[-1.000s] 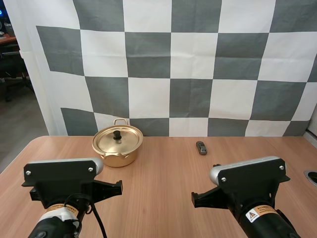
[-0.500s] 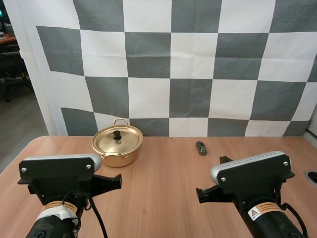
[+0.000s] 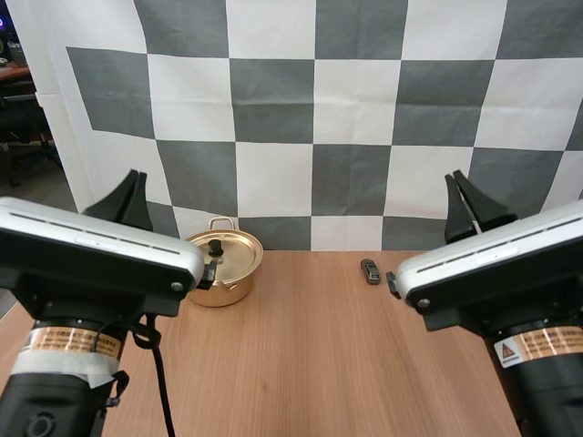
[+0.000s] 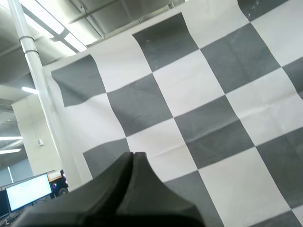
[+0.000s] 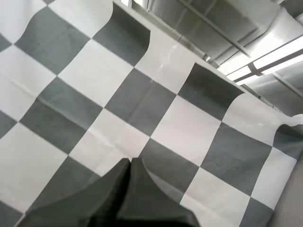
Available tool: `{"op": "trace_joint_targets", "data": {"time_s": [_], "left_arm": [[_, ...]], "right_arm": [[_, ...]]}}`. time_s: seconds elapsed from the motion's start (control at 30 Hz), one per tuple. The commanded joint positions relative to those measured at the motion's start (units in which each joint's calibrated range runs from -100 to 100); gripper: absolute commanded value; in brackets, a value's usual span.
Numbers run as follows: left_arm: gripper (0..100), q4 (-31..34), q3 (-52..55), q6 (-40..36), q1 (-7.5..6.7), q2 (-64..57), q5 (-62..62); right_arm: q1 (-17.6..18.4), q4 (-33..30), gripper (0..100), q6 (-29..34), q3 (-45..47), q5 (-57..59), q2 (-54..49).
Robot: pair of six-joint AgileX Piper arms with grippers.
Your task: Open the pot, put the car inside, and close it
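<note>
Pointing upward, both empty: left gripper (image 4: 133, 156) and right gripper (image 5: 130, 161) each pressed closed into one wedge, well above table (image 3: 301, 364), likely ready pose. Pot (image 3: 223, 270) on left arm's side, lid (image 3: 221, 253) on. Car (image 3: 370, 270) well apart on table, nearer right arm, probably its pick.
</note>
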Motion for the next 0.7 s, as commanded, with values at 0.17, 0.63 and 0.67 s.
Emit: {"op": "trace_joint_targets", "data": {"time_s": [0.17, 0.63, 0.67], "left_arm": [[0, -5.3, -46.1, 0.0, 0.02, 20.2, 38.5], [0, -8.4, -102.5, 4.9, 0.02, 64.3, 109.9], [0, -9.3, -102.5, 5.6, 0.02, 66.5, 110.8]], "right_arm": [[0.0, 12.2, 0, 1.7, -58.0, 46.6, 29.4], [0.0, -1.3, 0, 9.7, -106.9, 111.1, 71.3], [0.0, -1.6, 0, 9.8, -105.8, 111.1, 72.1]]}}
